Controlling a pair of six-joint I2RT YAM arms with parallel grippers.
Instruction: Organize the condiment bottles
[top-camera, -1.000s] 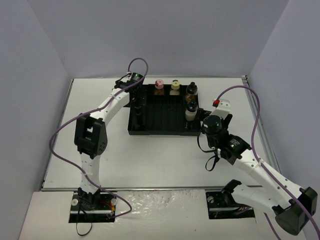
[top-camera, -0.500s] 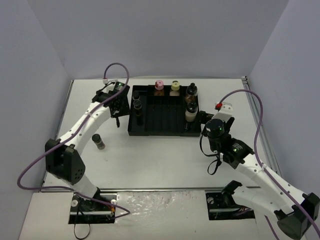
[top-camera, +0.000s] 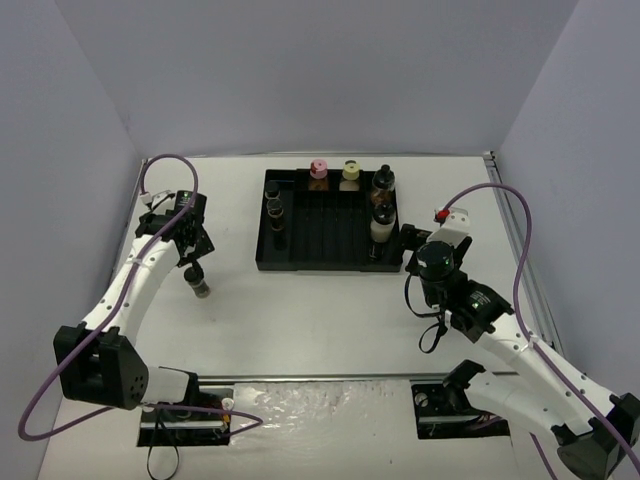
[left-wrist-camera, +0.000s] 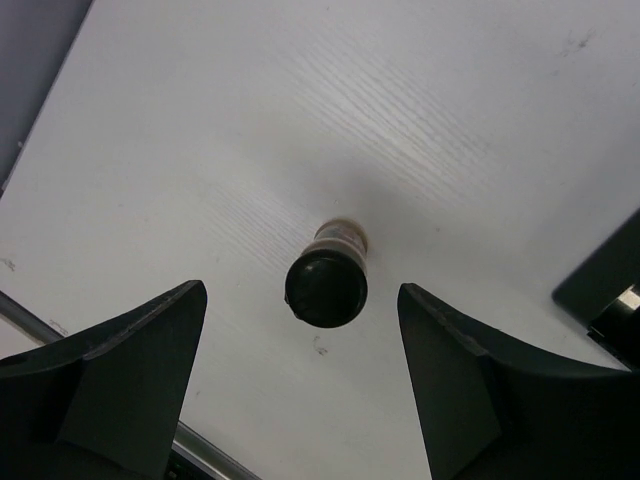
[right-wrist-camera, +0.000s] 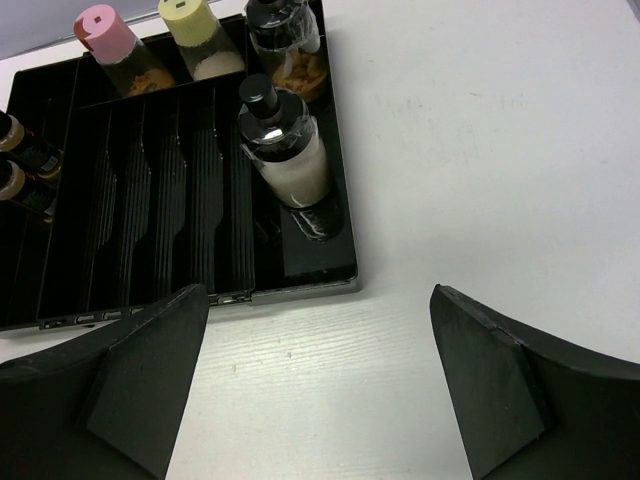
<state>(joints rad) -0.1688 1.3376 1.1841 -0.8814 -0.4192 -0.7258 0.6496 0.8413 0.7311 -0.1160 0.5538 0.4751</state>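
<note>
- Six condiment bottles stood in the black tray (top-camera: 330, 230). The pink-capped bottle (top-camera: 319, 170) and the yellow-capped bottle (top-camera: 350, 172) were along its far edge, and a dark-capped bottle (top-camera: 383, 182) was at the far right corner. A pale-filled bottle (top-camera: 381, 222) stood just on the near side of that one, and two small dark bottles (top-camera: 273, 207) stood against the left wall.
- One more, the loose bottle (left-wrist-camera: 326, 288), stood upright on the table (top-camera: 300, 320), well to the left of the tray and nearer than it.
- The left gripper (top-camera: 190, 258) had been at the tray's far left corner a second earlier. It had since swung out to the left and hung directly above the loose bottle.
- Its jaws were parted, wider than half a second before. One finger stood on either side of the black cap with bare table showing in both gaps, so it held nothing.
- That suggested the drop into the tray's left column was finished and the last pick-up had begun. The arm would need to descend and close on the bottle.
- The right gripper (right-wrist-camera: 318, 300) had barely shifted. It hovered beside the tray's near right corner, spread wide and empty.
- The loose bottle was slim, so a finger touching one side first could probably tip it.
</note>
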